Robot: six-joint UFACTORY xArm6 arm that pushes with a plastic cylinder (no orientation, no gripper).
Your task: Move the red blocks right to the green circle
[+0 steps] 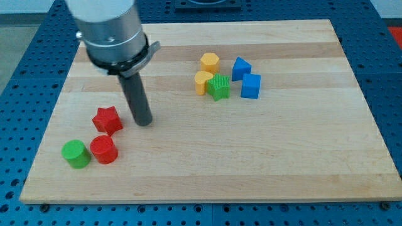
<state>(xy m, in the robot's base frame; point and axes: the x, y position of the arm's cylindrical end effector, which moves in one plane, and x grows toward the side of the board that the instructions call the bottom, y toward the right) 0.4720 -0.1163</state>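
Camera view, single frame.

Wooden board (264, 169): pale, rectangular, lying on a blue perforated table (19, 75).

Arm: a grey cylindrical housing (110, 28) enters from the view's top left and ends in a straight dark rod. There is no claw, so nothing spreads, presses together or pinches. My tip (144, 122) rests on the board just to the view's right of the red star block (107, 120), with a narrow gap showing between them.

Lower-left group: red star block; red cylinder block (103, 149) just below it; green cylinder block (76, 154) close beside the red cylinder, on its left.

Upper-centre group, well apart from the reds: yellow hexagon block (210, 62); yellow rounded block (203, 82); green star-like block (219, 87) touching it; blue angular block (241, 68); blue cube block (250, 86).
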